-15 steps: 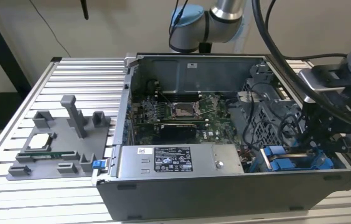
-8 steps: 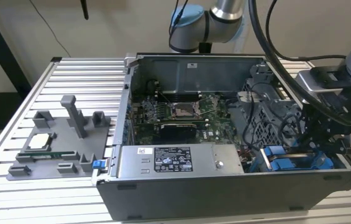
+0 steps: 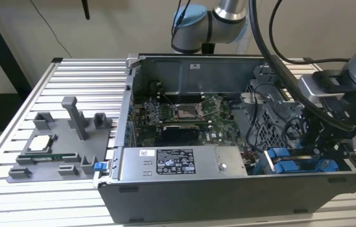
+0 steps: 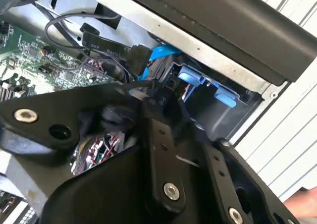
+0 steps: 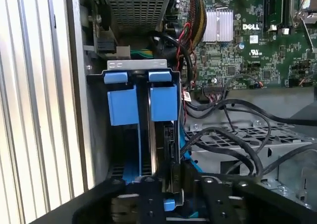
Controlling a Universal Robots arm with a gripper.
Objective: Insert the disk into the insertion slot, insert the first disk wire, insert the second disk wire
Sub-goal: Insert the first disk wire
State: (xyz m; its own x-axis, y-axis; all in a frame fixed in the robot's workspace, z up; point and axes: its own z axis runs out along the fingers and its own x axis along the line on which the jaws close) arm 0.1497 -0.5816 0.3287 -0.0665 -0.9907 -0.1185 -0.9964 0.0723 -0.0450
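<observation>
Exterior view, near first: grey power-supply box [image 3: 181, 161] along case [image 3: 228, 201] front wall, 6 o'clock. Just beside, 4 o'clock: insertion slot [image 3: 307, 165], gripper [image 3: 320, 153] low over it. Pincer width: cannot tell. First wrist view: disk [image 5: 166, 140] stands edge-on inside insertion slot, 2 blue tabs [image 5: 163, 102] at far end. Second wrist view: blue wire [image 4: 161, 51] just beside gripper. Farther, centre: processor socket [image 3: 184, 111]. 9 o'clock, outside case: grey fixture [image 3: 58, 142].

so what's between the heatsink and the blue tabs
A bunch of black cables with a red wire, seen in the first wrist view.
</observation>
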